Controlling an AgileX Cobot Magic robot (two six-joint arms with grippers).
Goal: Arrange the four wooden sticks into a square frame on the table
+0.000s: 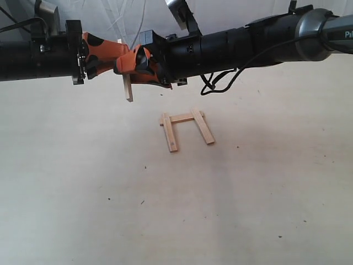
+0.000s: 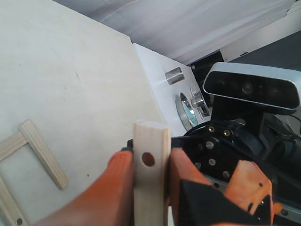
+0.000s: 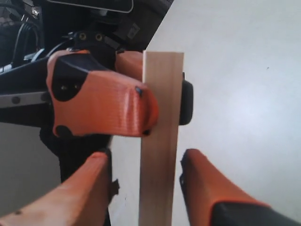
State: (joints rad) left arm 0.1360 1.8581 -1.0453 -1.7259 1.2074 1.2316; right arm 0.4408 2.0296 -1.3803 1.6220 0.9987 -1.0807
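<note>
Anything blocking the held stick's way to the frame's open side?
Nothing visible on the table before the three laid sticks. The stick sits in the left pincer; the open right pincer flanks it.

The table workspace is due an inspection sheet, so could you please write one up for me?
Surface: table, pale and flat, with a few small dark specks.
Job's things: three sticks lie in a U, open toward the exterior camera; the fourth stick hangs upright in the air, so the square is not closed.
Clutter: nothing seen.
Pincers: left pincer is clamped on the fourth stick; right pincer is open, with a finger on either side of it.
Cables: a black cable loops below the right arm, above the table.
Surroundings: white backdrop behind the table.
</note>
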